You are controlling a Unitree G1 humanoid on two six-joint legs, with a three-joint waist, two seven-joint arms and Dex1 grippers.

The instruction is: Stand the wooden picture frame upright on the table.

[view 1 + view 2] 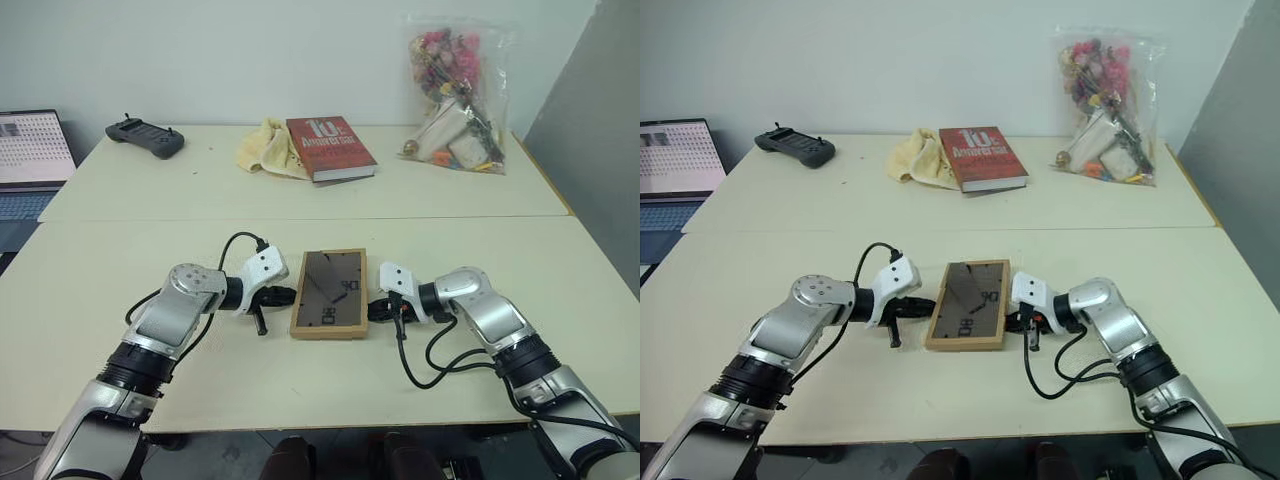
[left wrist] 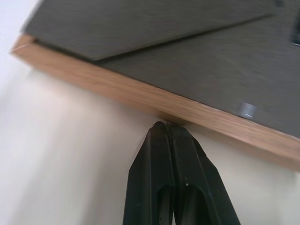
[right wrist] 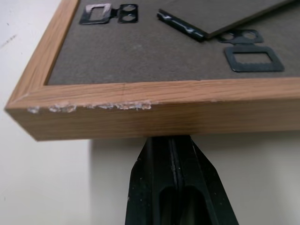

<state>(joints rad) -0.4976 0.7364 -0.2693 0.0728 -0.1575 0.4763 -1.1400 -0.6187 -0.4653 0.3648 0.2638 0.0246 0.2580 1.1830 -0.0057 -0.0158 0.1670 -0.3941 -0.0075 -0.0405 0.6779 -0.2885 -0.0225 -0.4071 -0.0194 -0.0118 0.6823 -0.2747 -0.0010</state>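
The wooden picture frame [image 1: 328, 293] lies flat on the near half of the table [image 1: 560, 300], its dark back panel and folded stand facing up. My left gripper [image 1: 289, 295] is shut, and its joined fingertips [image 2: 165, 126] touch the middle of the frame's left wooden edge at table level. My right gripper [image 1: 373, 308] is shut too. Its joined fingers [image 3: 174, 154] press low against the frame's right edge [image 3: 140, 119] near a scuffed corner, with the tips tucked under the rim. Neither gripper holds anything between its fingers.
On the far half of the table lie a red book [image 1: 330, 147], a yellow cloth [image 1: 262, 148], a black controller [image 1: 145, 137] and a clear bag of odds and ends [image 1: 455, 95]. A laptop [image 1: 30, 150] stands at the far left.
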